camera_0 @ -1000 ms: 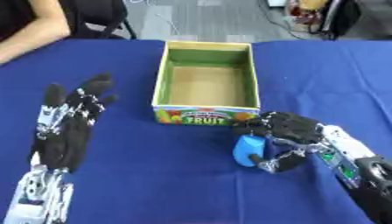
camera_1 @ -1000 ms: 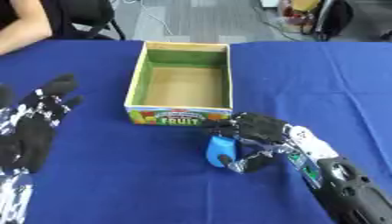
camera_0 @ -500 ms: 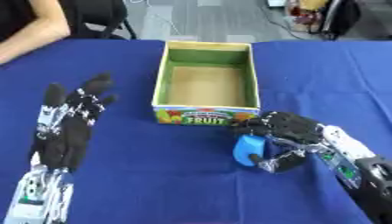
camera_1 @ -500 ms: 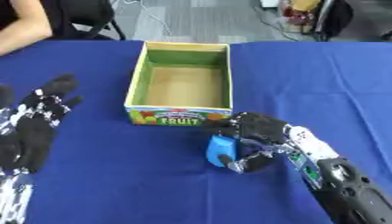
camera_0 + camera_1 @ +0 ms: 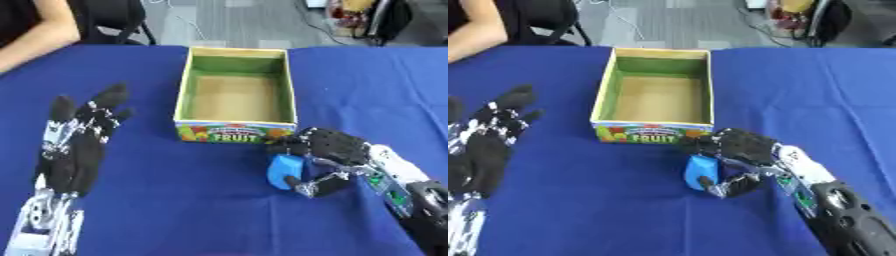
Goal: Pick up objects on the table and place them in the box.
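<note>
A small blue object (image 5: 283, 171) sits on the blue tablecloth just in front of the box's near right corner. My right hand (image 5: 329, 151) is curled round it from the right, fingers over its top and thumb (image 5: 322, 186) below, so part of it is hidden. The open cardboard box (image 5: 186, 90), green inside with a fruit picture on its front wall, stands in the middle of the table and holds nothing. My left hand (image 5: 77, 148) lies open at the left, fingers straight and pointing away, well clear of the box.
A blue cloth (image 5: 192, 210) covers the whole table. A person's bare arm (image 5: 35, 35) rests on the far left corner. Chairs and cables (image 5: 350, 17) show beyond the far edge.
</note>
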### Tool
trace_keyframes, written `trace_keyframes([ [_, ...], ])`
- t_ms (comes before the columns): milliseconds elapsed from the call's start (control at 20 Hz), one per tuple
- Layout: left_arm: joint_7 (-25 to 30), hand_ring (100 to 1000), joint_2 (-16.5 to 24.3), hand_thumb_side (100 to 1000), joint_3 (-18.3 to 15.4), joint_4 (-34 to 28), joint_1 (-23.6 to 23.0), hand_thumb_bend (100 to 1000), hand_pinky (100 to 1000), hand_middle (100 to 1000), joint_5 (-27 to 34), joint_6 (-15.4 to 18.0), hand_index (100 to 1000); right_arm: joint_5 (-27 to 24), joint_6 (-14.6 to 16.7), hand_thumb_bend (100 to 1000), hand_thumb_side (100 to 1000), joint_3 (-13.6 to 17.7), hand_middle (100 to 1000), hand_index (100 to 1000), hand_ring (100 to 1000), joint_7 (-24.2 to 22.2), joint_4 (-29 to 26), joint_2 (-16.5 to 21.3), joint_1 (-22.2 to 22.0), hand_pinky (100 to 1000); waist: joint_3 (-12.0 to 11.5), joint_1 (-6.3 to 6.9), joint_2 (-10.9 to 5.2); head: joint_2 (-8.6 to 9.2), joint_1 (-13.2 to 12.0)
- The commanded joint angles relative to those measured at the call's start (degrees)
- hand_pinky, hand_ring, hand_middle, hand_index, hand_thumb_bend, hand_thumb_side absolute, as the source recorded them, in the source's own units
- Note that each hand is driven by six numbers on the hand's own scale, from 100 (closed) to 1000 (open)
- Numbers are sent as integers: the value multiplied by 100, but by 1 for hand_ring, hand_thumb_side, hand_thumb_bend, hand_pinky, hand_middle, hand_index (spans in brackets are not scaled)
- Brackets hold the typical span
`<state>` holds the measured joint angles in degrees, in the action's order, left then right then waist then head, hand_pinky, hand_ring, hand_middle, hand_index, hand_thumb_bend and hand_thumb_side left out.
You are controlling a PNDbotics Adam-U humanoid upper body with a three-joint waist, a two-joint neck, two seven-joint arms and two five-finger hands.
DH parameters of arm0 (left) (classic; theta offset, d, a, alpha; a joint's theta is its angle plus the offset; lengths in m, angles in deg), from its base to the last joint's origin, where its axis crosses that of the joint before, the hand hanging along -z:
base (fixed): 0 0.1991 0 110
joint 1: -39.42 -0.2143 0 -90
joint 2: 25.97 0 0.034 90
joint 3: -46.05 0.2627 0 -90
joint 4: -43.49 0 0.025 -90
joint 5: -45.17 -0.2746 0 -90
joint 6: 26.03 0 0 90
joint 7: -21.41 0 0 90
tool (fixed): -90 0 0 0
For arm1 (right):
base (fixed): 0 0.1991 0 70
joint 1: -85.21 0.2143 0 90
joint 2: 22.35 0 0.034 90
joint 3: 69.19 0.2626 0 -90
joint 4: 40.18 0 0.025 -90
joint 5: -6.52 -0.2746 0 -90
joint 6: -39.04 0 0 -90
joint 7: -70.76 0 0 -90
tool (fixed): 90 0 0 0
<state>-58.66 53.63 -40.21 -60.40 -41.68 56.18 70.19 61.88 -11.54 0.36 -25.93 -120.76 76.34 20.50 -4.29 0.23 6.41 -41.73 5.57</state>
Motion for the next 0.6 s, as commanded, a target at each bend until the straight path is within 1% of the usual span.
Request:
trace_keyframes([
  [50, 12, 974, 5, 1000, 13, -75, 87, 820, 908, 926, 22, 7, 783, -134, -81, 100, 147, 95, 685, 826, 393, 6, -295, 249, -3, 429, 19, -12, -61, 83, 28],
  [300, 15, 974, 10, 1000, 14, -70, 84, 819, 908, 926, 16, 9, 783, -344, -227, 100, 140, 197, 688, 825, 393, -86, -632, 413, -4, 427, 27, -12, -63, 91, 24],
  [400, 14, 974, 12, 1000, 14, -67, 83, 819, 908, 926, 15, 9, 783, -406, -281, 100, 137, 242, 691, 824, 394, -114, -700, 456, 26, 426, 31, -11, -62, 92, 23],
  [450, 14, 975, 14, 1000, 14, -66, 82, 819, 908, 926, 14, 9, 783, -429, -300, 100, 146, 260, 692, 824, 375, -125, -723, 474, 49, 425, 32, -10, -63, 93, 22],
  [500, 14, 975, 15, 1000, 14, -66, 82, 819, 908, 926, 13, 10, 783, -447, -314, 100, 137, 274, 692, 824, 385, -134, -739, 490, 73, 426, 33, -10, -62, 94, 20],
  [550, 14, 975, 16, 1000, 14, -66, 81, 818, 908, 925, 13, 11, 783, -463, -328, 100, 137, 292, 695, 824, 365, -137, -752, 506, 110, 424, 35, -10, -64, 94, 17],
  [600, 14, 975, 17, 1000, 14, -66, 80, 818, 907, 925, 13, 11, 783, -479, -343, 100, 138, 310, 695, 824, 365, -137, -759, 519, 147, 423, 35, -11, -64, 95, 15],
])
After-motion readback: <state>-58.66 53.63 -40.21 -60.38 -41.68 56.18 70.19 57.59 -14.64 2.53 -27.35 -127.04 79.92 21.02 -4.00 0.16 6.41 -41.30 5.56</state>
